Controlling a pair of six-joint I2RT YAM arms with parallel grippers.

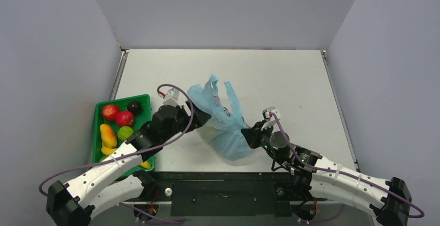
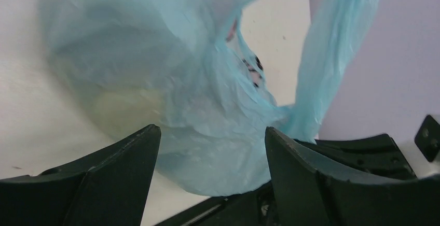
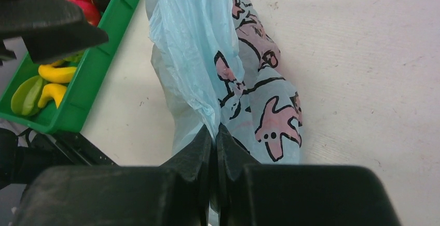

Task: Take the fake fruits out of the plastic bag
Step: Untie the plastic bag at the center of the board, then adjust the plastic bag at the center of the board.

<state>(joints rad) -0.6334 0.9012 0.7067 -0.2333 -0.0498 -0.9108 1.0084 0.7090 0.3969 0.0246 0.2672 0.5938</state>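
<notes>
The light-blue plastic bag with pink figures is held up, crumpled, over mid-table. My right gripper is shut on a fold of the bag's film at its right side; in the right wrist view the closed jaws pinch the film of the bag. My left gripper is open against the bag's left side, with the bag bulging between its fingers. A pale yellowish shape shows faintly through the film. No fruit shows clearly inside the bag. No grape bunch is in view.
A green tray stands at the left edge. It holds two red apples, a dark round fruit, a green fruit, an orange-yellow fruit and bananas. The tray also shows in the right wrist view. Walls enclose the table.
</notes>
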